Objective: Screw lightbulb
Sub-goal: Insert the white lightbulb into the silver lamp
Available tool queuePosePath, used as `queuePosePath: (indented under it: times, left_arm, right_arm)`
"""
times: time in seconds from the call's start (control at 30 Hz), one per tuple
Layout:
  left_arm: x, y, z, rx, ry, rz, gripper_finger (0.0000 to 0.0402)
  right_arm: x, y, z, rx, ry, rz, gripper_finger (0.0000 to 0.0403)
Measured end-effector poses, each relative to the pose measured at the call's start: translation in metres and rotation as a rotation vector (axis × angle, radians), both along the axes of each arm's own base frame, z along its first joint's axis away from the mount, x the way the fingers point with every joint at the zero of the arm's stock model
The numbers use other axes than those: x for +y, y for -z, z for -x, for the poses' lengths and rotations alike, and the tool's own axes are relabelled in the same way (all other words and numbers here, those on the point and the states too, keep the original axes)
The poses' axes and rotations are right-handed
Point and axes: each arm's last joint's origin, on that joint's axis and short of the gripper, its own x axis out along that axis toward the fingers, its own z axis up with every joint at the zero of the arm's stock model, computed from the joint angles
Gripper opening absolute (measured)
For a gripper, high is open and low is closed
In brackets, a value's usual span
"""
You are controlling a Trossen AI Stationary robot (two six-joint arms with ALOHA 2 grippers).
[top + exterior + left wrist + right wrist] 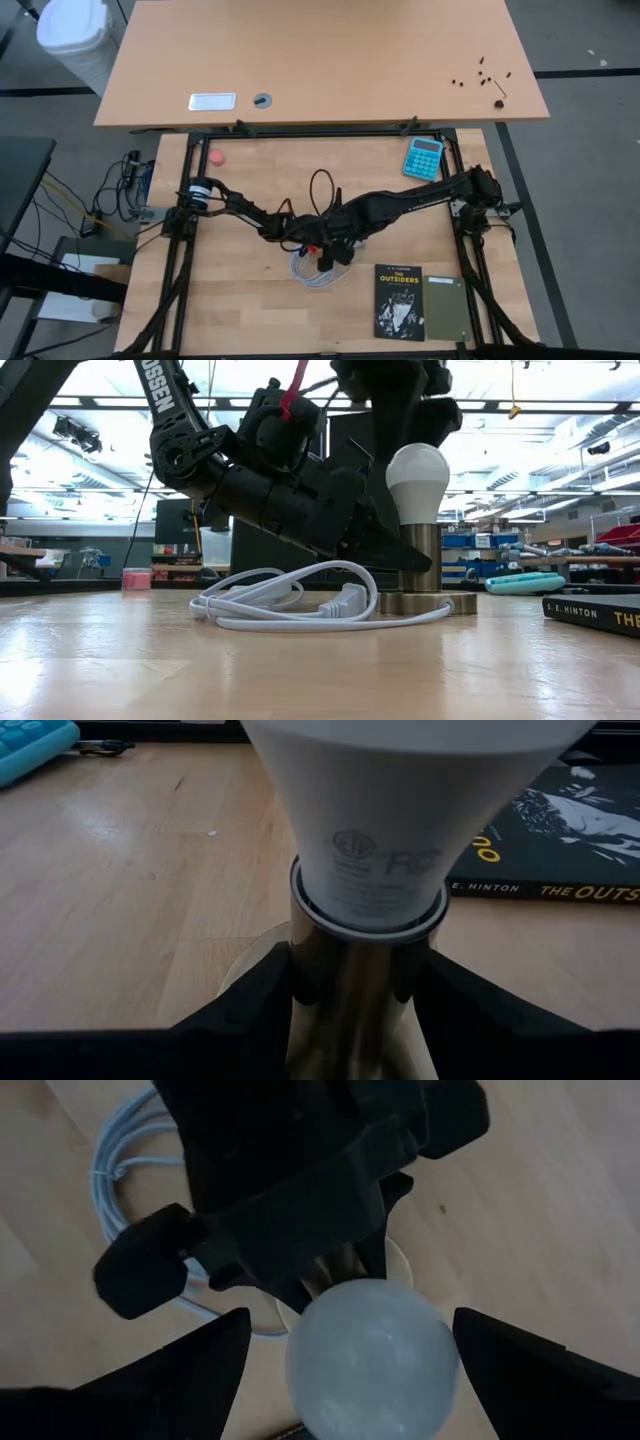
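Both arms (420, 197) are black and jointed, one bearing white lettering (158, 390) and a red cable (294, 382) above its pincer.

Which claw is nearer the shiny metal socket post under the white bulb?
Left. The left claw straddles the shiny metal socket post; the right claw hangs above the white pear-shaped lightbulb, fingers spread.

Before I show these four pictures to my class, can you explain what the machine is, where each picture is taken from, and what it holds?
It is a robot with two dark arms at a wooden table. One picture looks down from above, one level across the tabletop, two from the arms' wrists. The left gripper has its jaws shut on a metal socket; the lightbulb stands in it. The right gripper is above the bulb, jaws open either side. A white cable, a blue calculator and a book lie nearby.
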Motion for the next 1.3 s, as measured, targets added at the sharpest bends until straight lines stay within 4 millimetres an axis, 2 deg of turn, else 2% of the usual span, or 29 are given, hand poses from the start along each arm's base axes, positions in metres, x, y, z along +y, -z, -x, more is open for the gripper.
queuePosePath:
  times: [0.47,1.3]
  left_arm:
    - [0.000,0.000,0.000,0.000,-0.003,-0.001,0.0184]
    - [0.000,0.000,0.000,0.000,-0.004,-0.001,0.0184]
  right_arm:
    - [0.012,-0.015,0.012,-0.053,0.017,0.077,0.0357]
    - [0.013,-0.015,0.012,-0.053,0.018,0.092,0.0357]
